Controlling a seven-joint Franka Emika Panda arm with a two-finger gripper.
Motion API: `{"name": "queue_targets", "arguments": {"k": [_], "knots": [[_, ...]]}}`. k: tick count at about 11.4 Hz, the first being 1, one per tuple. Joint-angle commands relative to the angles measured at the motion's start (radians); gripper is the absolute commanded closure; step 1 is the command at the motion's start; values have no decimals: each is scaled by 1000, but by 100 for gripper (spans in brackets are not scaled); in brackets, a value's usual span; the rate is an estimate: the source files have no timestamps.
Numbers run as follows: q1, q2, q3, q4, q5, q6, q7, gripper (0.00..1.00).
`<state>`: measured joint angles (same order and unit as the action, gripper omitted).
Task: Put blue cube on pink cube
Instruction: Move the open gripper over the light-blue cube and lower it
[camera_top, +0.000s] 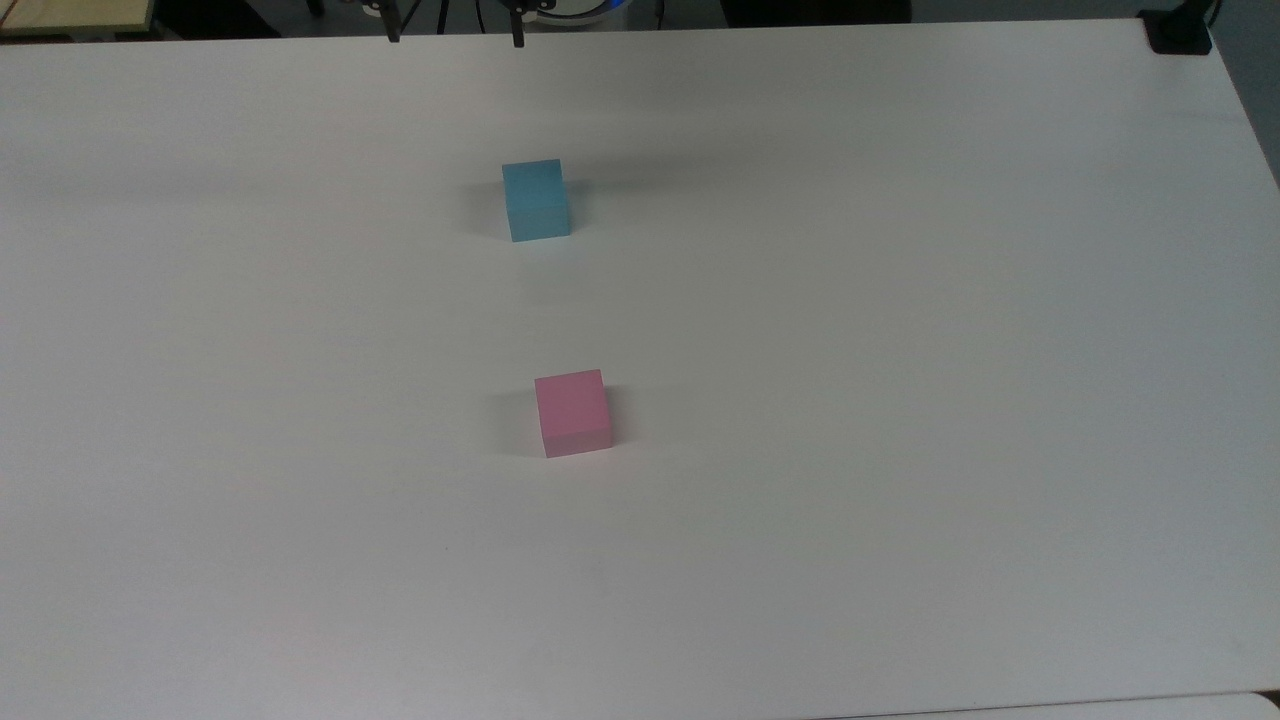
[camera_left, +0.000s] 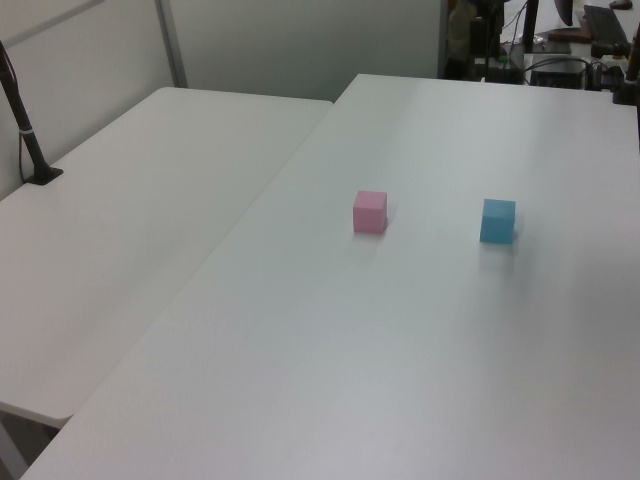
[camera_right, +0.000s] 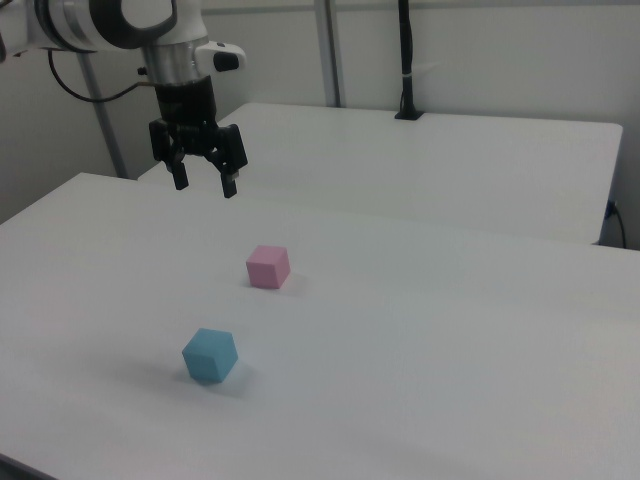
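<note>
The blue cube (camera_top: 536, 200) rests on the white table (camera_top: 900, 400), toward the far side in the top view. The pink cube (camera_top: 572, 412) sits apart from it, nearer the table's middle. In the left view the blue cube (camera_left: 497, 220) is to the right of the pink cube (camera_left: 370, 212). In the right view the blue cube (camera_right: 209, 355) lies in front of the pink cube (camera_right: 268, 266). My gripper (camera_right: 205, 187) hangs open and empty in the air, above and to the left of both cubes in the right view. Its two dark fingertips (camera_top: 393, 35) peek in at the top view's upper edge.
A second white table (camera_left: 150, 200) adjoins this one along a seam. A black post with a cable (camera_right: 405, 60) stands on that table's far edge. A black clamp (camera_top: 1180, 30) sits at the top view's upper right corner.
</note>
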<state>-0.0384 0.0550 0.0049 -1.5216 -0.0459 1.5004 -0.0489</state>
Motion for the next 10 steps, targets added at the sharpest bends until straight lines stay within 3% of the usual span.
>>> {"name": "queue_targets", "arguments": {"k": [1,7,10], "knots": [[15,-4,-3,-71,6,136,-5,0],[12,2,-13,-134,-5,245,-19,0],[8,-72,-3,-266,-3,254,-22,0]]}}
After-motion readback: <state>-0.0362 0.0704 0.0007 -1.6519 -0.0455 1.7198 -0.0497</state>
